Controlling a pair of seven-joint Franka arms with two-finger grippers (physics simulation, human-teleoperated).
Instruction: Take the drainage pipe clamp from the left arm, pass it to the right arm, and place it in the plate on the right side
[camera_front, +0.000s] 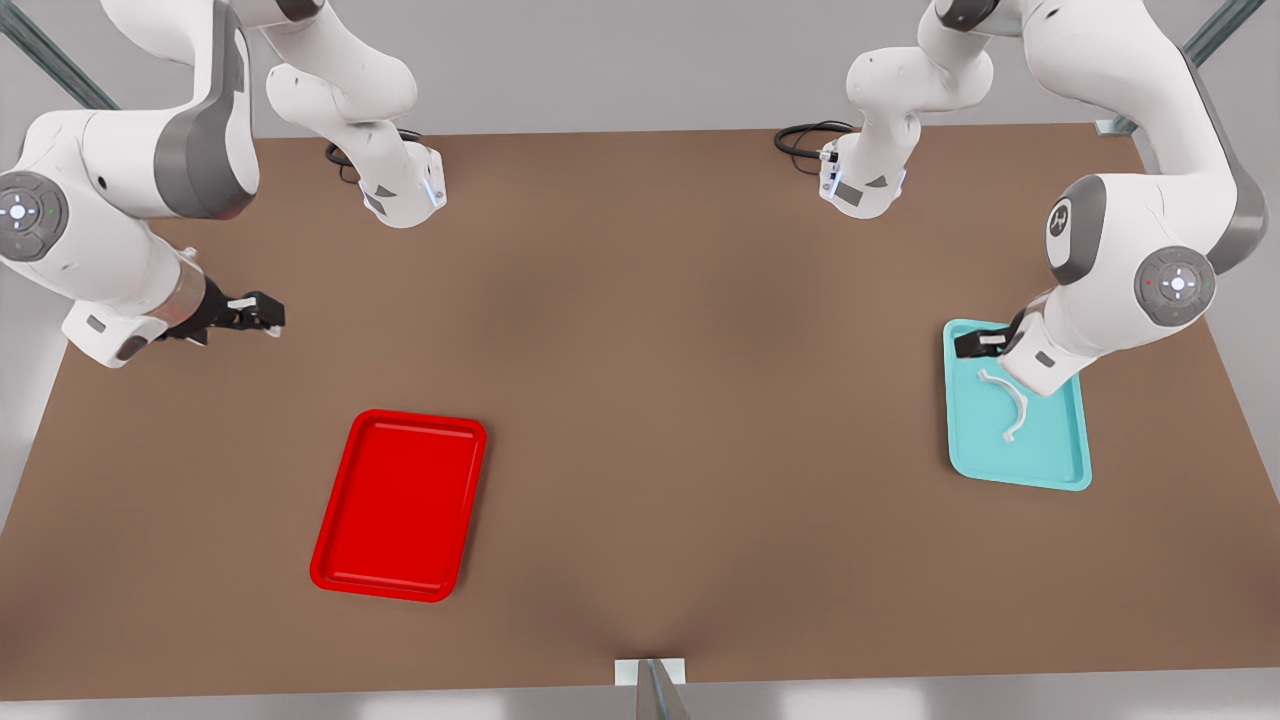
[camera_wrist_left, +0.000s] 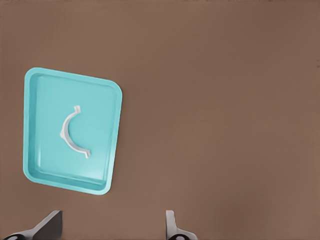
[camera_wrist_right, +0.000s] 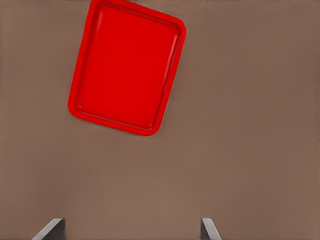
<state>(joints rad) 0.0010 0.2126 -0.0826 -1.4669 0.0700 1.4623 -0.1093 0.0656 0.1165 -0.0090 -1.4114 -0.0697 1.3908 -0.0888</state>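
Presently the drainage pipe clamp lies loose in the teal tray; thin, light and probably springy, it is best pinched mid-arc. Left tool hovers over that tray, fingers spread and empty; right tool, also spread and empty, waits above the desk near the plate.

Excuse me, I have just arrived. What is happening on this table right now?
Nothing is held yet. The drainage pipe clamp lies in the teal tray on the front view's right. The left gripper hangs open above that tray's far end, near the clamp but not touching it. The right gripper waits open over bare table on the front view's left. The red plate, where the clamp should end up, holds nothing.
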